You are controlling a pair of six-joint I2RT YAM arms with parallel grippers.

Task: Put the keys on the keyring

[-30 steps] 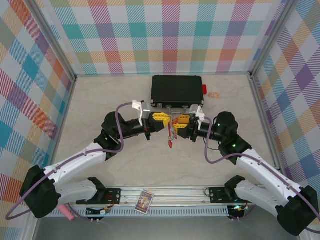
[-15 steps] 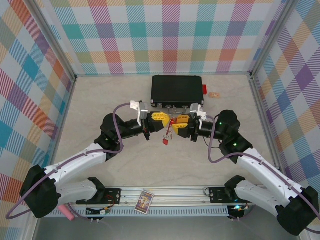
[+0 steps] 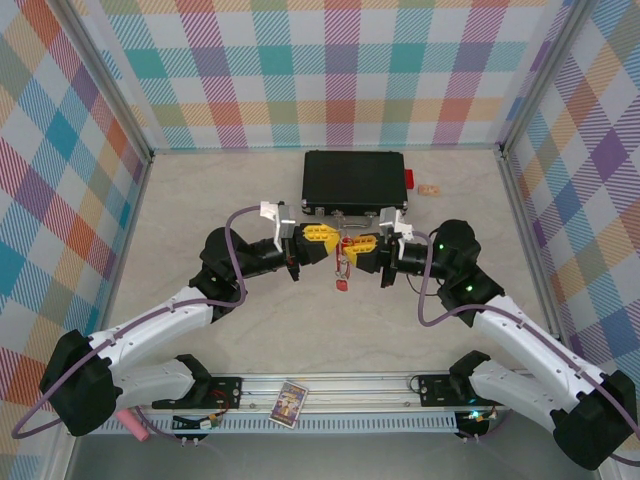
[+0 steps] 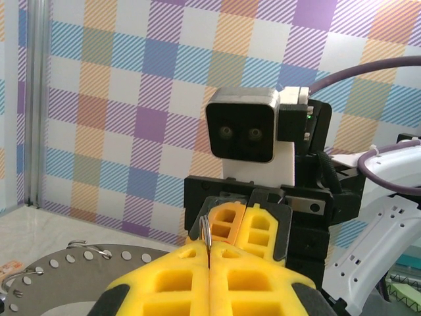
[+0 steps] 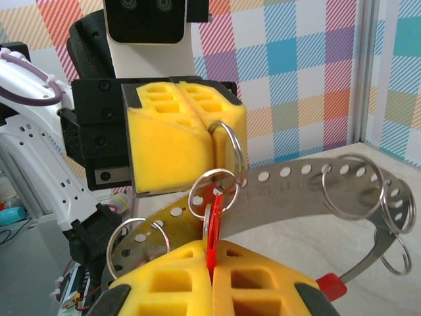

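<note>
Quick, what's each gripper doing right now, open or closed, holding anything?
Left gripper: shut on a thin metal ring.
Right gripper: shut on a red key.

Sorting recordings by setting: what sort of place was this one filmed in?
Probably a lab test cell for robot work, not a home: plaid-print panel walls box in a pale tabletop, and the left arm and right arm are bolted to a metal rail.
</note>
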